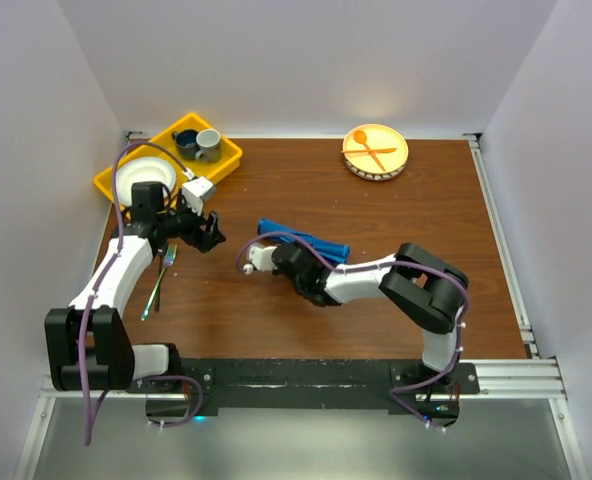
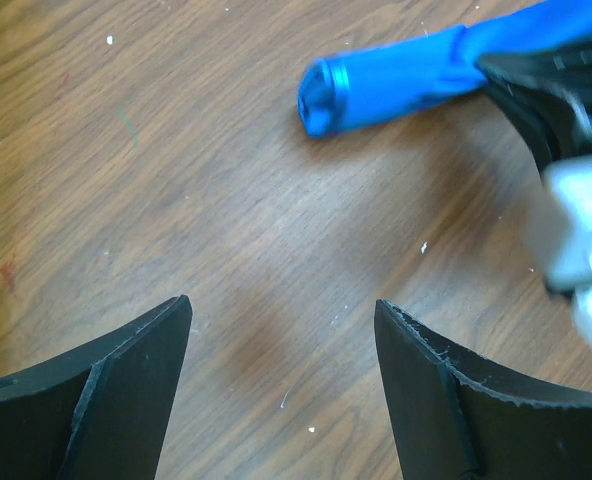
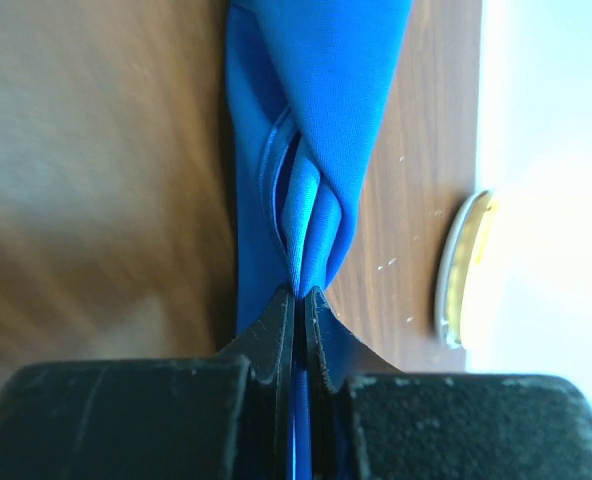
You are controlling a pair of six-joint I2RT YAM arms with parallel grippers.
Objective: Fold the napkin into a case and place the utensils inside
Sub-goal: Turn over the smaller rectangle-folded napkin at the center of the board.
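Clearly, napkin [image 3: 316, 120] lies pinched inside right gripper [image 3: 301, 296].

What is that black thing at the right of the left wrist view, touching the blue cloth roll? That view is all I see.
Observer: The right arm's jaws, shut on the napkin.
Visitor: Where are the utensils that go inside?
Observer: A slim metal utensil lies on the table beside the left arm.
Visitor: Any other cutlery?
Observer: An orange spoon and fork lie crossed on a yellow plate at the far edge.
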